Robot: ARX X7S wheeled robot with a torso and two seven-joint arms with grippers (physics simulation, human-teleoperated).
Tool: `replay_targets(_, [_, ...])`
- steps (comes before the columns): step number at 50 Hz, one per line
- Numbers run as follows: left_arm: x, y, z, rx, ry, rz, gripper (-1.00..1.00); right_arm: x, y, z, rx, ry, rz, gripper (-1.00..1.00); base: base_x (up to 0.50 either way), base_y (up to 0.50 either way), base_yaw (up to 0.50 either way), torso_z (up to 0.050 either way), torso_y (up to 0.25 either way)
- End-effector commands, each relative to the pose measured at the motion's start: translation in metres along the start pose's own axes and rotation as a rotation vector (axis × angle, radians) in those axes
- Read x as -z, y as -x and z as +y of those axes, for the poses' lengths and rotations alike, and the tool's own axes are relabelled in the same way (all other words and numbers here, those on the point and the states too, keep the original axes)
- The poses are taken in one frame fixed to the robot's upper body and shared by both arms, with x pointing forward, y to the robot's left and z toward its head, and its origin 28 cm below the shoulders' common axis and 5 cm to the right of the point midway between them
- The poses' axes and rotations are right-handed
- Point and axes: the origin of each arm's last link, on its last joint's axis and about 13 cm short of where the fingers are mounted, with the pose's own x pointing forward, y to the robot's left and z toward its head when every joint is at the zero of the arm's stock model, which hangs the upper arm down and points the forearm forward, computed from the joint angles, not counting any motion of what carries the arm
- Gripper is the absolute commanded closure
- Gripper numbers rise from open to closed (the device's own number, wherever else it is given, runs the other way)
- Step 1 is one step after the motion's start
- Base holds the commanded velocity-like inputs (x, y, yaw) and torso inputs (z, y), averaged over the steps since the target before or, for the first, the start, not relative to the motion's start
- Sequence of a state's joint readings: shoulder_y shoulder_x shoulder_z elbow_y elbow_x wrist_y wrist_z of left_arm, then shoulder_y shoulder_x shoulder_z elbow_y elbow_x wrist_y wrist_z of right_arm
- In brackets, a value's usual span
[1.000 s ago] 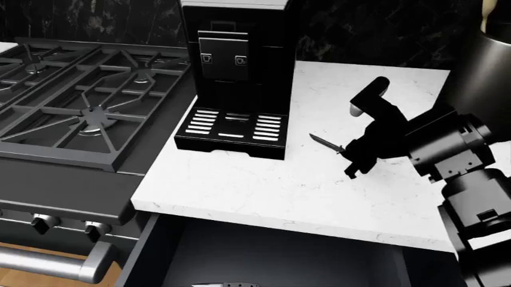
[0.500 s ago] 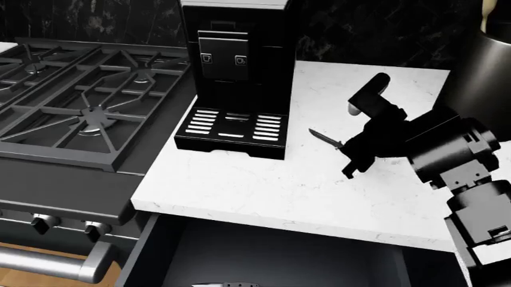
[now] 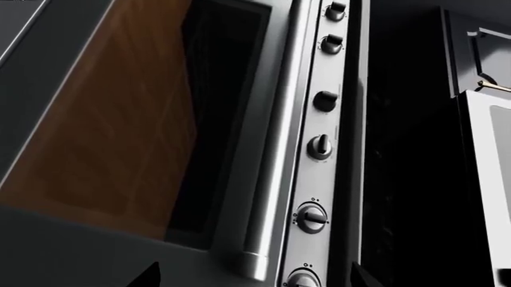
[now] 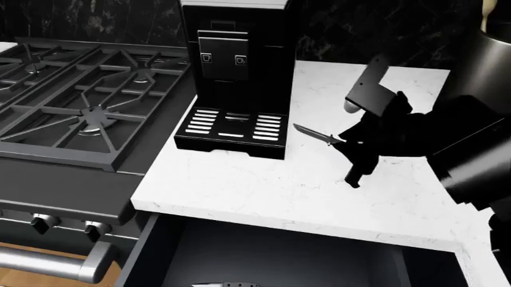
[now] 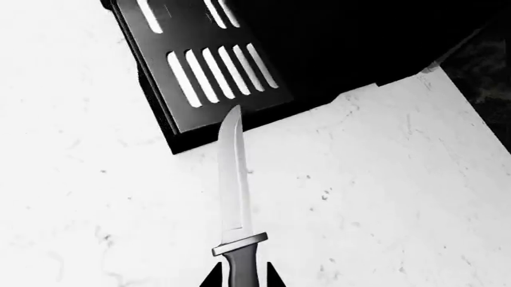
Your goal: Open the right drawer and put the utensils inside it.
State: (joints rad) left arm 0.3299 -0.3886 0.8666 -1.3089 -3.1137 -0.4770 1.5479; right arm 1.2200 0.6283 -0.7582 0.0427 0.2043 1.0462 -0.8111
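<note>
A: Largest first. The stove (image 4: 88,101) fills the head view's left; the coffee machine (image 4: 236,72) stands on the white counter (image 4: 264,185). Below the counter's front edge the right drawer (image 4: 271,257) is pulled open, dark interior exposed.

B: Anything inside it?

A: A sliver of one knife (image 4: 227,284) shows at the frame's bottom edge, lying in the drawer. Too cropped to say more.

B: And the arms?

A: The right gripper (image 4: 345,142) is clamped on the second knife (image 4: 318,135) by its handle, blade pointing toward the coffee machine's drip tray (image 5: 207,66). The knife appears raised off the counter. The left gripper is open; its wrist camera shows the fingertips wide apart at the bottom edge, and the oven door (image 3: 136,119), its long silver handle (image 3: 276,149) and the knobs (image 3: 319,146).

B: Step in hand?

A: Judgement: carrying the second utensil. Next move calls for bringing it forward past the counter edge, lowering over the drawer's opening, then releasing clear of the first knife.
</note>
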Motion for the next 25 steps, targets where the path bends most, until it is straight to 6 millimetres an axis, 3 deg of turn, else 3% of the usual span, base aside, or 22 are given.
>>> replay_targets(1, [0.0, 0.0, 0.0, -0.002, -0.002, -0.003, -1.0, -0.02, 0.029, 0.035, -0.09, 0.179, -0.08, 1.0, 0.0, 0.0, 0.0, 0.0, 0.0])
replay_targets(13, [0.0, 0.0, 0.0, -0.005, -0.003, -0.005, -1.0, -0.049, 0.059, 0.074, -0.197, 0.377, -0.117, 1.0, 0.0, 0.0, 0.0, 0.0, 0.001])
replay_targets(25, [0.0, -0.001, 0.0, -0.005, 0.001, -0.003, -1.0, -0.05, 0.054, 0.097, -0.277, 0.45, -0.126, 1.0, 0.0, 0.0, 0.0, 0.0, 0.001])
